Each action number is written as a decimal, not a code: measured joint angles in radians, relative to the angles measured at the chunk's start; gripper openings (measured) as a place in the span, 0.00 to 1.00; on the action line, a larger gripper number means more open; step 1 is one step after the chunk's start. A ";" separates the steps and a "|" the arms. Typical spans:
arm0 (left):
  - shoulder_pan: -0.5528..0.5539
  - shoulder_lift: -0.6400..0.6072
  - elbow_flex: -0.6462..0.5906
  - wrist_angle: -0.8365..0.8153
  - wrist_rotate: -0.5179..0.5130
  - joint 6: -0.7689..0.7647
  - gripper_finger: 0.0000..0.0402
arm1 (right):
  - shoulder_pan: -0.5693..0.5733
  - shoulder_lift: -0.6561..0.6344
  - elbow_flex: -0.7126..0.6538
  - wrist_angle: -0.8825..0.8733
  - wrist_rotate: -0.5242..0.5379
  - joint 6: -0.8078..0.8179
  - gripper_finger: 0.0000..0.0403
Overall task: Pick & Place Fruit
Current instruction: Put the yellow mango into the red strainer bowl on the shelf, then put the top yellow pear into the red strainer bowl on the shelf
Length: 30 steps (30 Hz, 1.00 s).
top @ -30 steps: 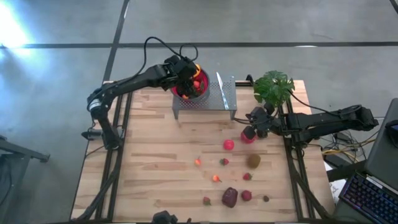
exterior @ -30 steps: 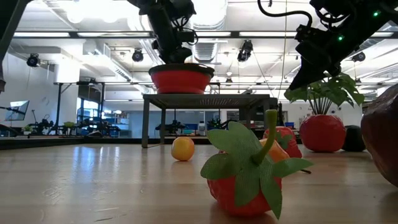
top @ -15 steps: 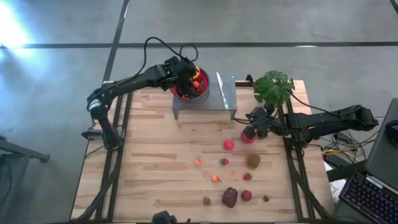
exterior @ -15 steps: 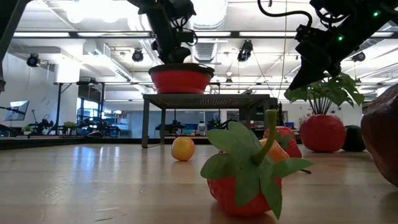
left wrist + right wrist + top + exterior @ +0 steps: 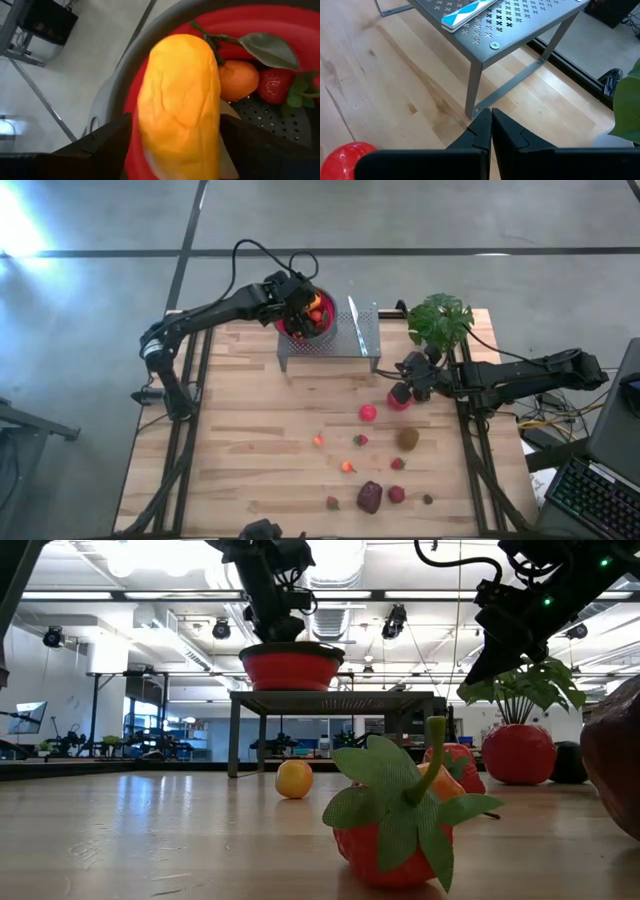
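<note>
- The left gripper (image 5: 300, 302) hangs over the red-lined bowl (image 5: 326, 328) that stands on the metal rack (image 5: 366, 332) at the far side of the table (image 5: 250, 440).
- An orange fruit (image 5: 180, 105) sits between its fingers (image 5: 107, 142), directly above the inside of the bowl. The jaws have begun to let go.
- The fruit's long axis runs forward along the fingers, so it has only to fall straight down to land in the bowl.
- It looks elongated and smooth, a deep yellow-orange with faint wrinkles. Below it in the bowl lie a small round orange (image 5: 239, 80) and a strawberry (image 5: 276, 85).
- The loose fruits (image 5: 369, 412) lie on the near right part of the table, among them a kiwi (image 5: 407, 439) and a dark maroon one (image 5: 369, 497).
- The right gripper (image 5: 407, 382) waits at the right, near the potted plant (image 5: 440, 320), its fingers (image 5: 481, 131) pressed together and empty. It is much the nearer arm to those fruits.
</note>
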 joint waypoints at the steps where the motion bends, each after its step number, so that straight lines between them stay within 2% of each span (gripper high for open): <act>1: 0.000 0.000 0.003 -0.005 -0.001 0.012 0.76 | 0.000 0.000 0.000 0.000 0.000 0.000 0.02; 9: -0.026 -0.002 0.099 -0.099 -0.010 0.054 0.76 | 0.000 0.000 0.000 0.000 0.000 -0.005 0.02; 15: -0.086 -0.002 0.200 -0.184 -0.006 0.035 0.76 | 0.000 0.000 0.000 0.000 0.000 -0.005 0.02; 21: -0.201 -0.004 0.241 -0.227 0.018 0.008 0.76 | 0.000 0.000 0.000 0.000 0.000 -0.005 0.02; 30: -0.422 -0.003 0.185 -0.231 0.020 -0.028 0.76 | 0.000 0.000 0.000 0.000 0.000 -0.005 0.02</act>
